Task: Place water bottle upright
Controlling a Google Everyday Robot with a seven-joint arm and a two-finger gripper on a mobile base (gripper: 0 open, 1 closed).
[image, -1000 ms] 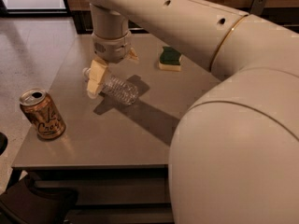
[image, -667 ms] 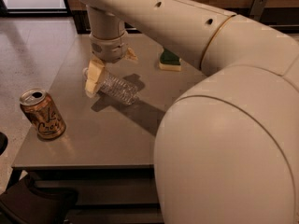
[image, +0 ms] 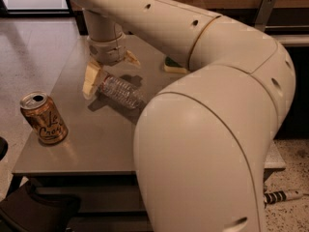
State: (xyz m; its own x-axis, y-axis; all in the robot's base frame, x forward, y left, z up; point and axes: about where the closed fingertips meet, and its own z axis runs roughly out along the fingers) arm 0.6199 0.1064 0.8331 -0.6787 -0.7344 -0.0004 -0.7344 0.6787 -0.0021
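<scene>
The water bottle (image: 123, 92), clear and ribbed, lies on its side on the grey table (image: 82, 144), pointing from upper left to lower right. Its cap end is hidden under the gripper. My gripper (image: 111, 77) hangs from the wrist just above the bottle's upper-left end. Its two pale fingers (image: 91, 79) are spread apart, one on each side of that end. I cannot see them pressing on the bottle.
A gold-orange LaCroix can (image: 44, 118) stands upright near the table's front left corner. A yellow-green sponge (image: 172, 67) lies at the back, partly behind my arm. My large cream arm (image: 203, 144) covers the right half of the view. Floor lies to the left.
My arm's elbow has swung closer and covers less of the right side. The gripper has shifted slightly left over the bottle's end. The bottle still lies on its side.
</scene>
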